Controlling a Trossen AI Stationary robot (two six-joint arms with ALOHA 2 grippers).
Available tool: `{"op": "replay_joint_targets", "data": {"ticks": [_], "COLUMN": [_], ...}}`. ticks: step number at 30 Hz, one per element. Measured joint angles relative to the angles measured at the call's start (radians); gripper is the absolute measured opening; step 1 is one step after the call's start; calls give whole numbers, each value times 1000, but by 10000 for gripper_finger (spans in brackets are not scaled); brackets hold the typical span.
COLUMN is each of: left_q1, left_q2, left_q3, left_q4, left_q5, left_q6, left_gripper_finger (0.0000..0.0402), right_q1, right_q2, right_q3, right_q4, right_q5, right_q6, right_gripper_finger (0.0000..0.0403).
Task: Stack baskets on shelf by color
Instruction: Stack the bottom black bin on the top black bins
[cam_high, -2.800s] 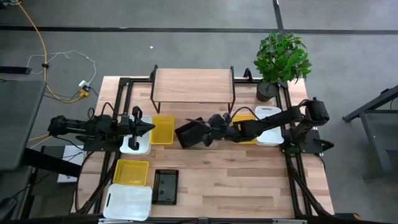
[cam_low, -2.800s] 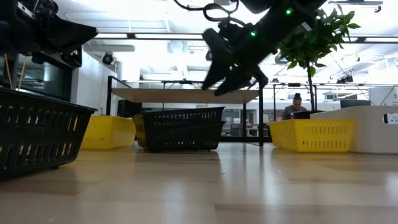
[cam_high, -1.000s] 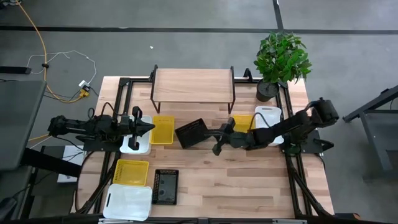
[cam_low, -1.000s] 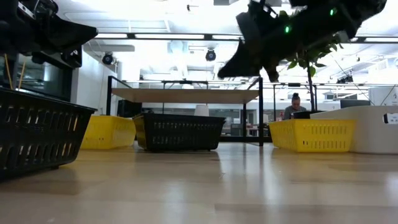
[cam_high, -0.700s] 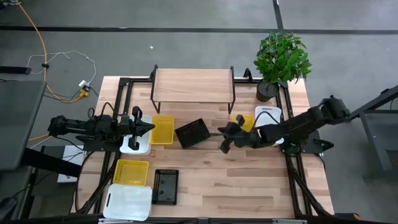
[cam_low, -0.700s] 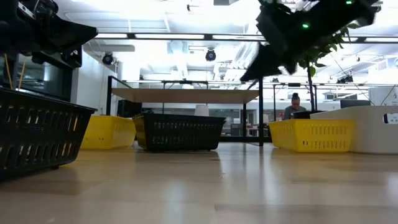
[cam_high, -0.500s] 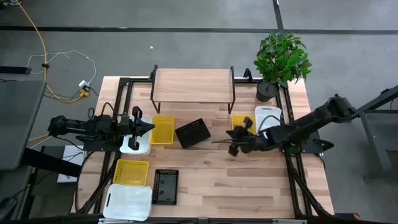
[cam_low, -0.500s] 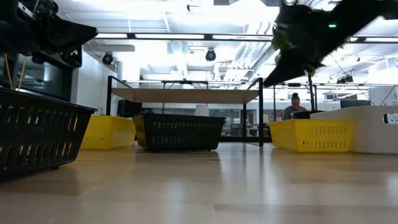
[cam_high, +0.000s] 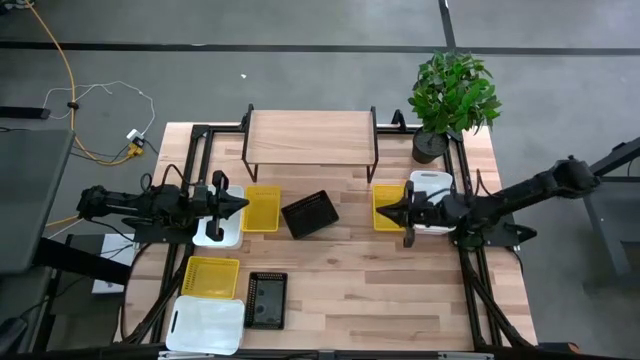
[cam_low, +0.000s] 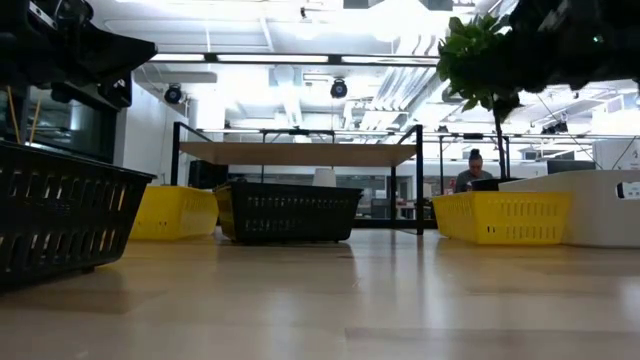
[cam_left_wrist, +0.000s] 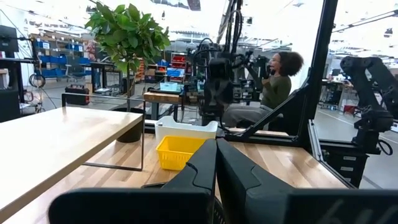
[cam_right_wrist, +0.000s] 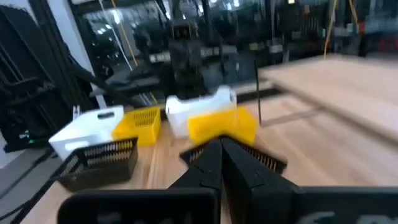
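Observation:
The shelf (cam_high: 310, 138) stands at the table's far side with a bare top. A black basket (cam_high: 309, 214) rests askew on its base on the table in front of it. My right gripper (cam_high: 381, 211) hangs shut and empty over the left rim of a yellow basket (cam_high: 392, 200), beside a white basket (cam_high: 430, 186). My left gripper (cam_high: 245, 204) waits shut and empty at the left, between a white basket (cam_high: 217, 232) and a yellow basket (cam_high: 263, 209). A yellow basket (cam_high: 212, 277), a black basket (cam_high: 266, 300) and a white basket (cam_high: 207, 325) sit at the near left corner.
A potted plant (cam_high: 452, 98) stands at the far right corner. Black frame rails (cam_high: 470, 270) run along the table's right and left edges. A person (cam_left_wrist: 273, 81) sits beyond the table. Bare wood (cam_high: 380, 290) lies across the near middle and right.
My right gripper has drawn back from beside the black basket toward the table's right edge, having closed, and now hangs over the yellow basket's left rim. It has moved to the low view's upper right. The black basket has stayed where it was.

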Motion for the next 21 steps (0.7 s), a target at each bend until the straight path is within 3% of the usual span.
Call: {"op": "replay_joint_targets", "data": {"ticks": [8,12,21], "left_q1": [0,-3,-3], "left_q2": [2,66,427], "left_q3": [0,0,159], "left_q4": [142,294,334], "left_q5": [-13,72,57], "left_q6": [-24,-45,-48], "left_gripper_finger": [0,13,133], "right_q1": [-111,-164,-241], "right_q2": [-7,-7,-7], "right_q3": [1,2,2], "right_q4": [25,-11,6], "right_q5": [-91,-96,-70], "right_q6": [-106,-63,-23], "right_gripper_finger": [0,0,0]}}
